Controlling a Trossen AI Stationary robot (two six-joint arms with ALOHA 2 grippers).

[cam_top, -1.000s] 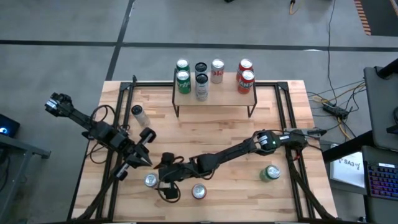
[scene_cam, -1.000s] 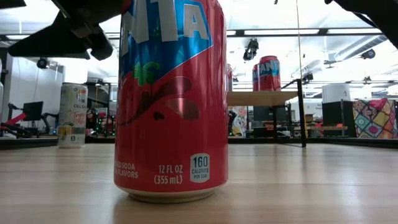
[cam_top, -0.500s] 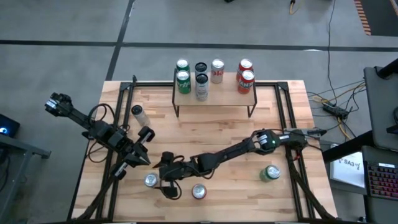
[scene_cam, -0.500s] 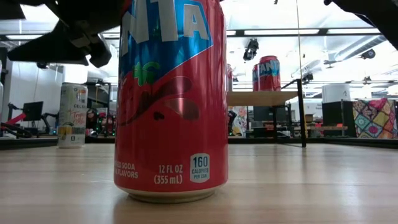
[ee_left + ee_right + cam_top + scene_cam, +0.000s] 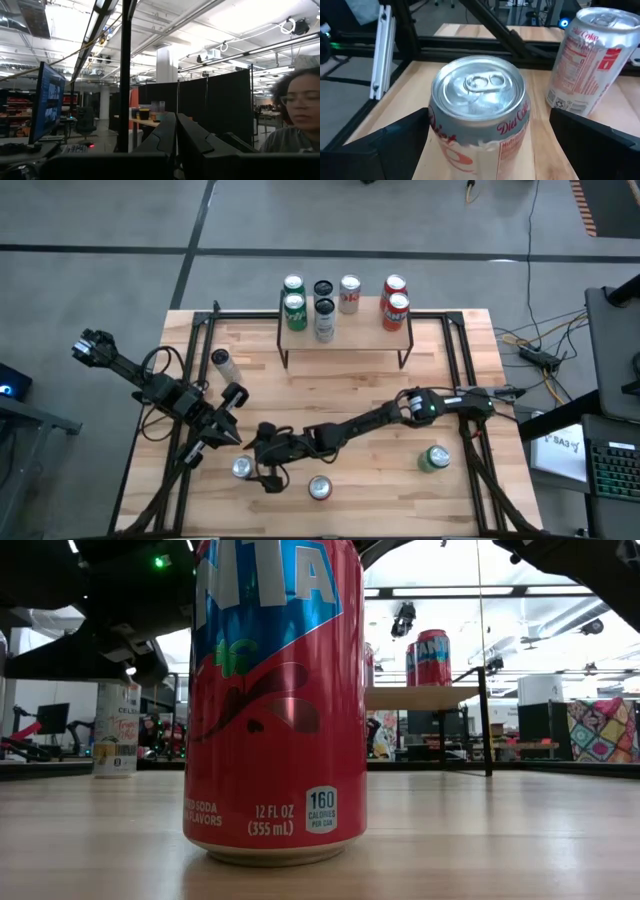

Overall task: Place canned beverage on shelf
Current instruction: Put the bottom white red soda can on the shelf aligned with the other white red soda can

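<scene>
With the right gripper [image 5: 262, 467] now moved up to the near-left Diet Coke can [image 5: 478, 114], jaws wide either side, no grasp yet.
Left gripper [image 5: 235, 438] clenched, idle beside it; shelf [image 5: 345, 323] well apart at the far edge.

You're in robotics lab or open industrial workspace. Grey concrete floor [image 5: 100, 220] with dark seams surrounds butcher-block table [image 5: 350, 395]. Black partition panels [image 5: 215, 110], exposed ceiling ducts, strip lights. Monitor [image 5: 47, 102] on desk, keyboard [image 5: 612, 470] and loose cables [image 5: 540, 350] at your 3 o'clock.
</scene>
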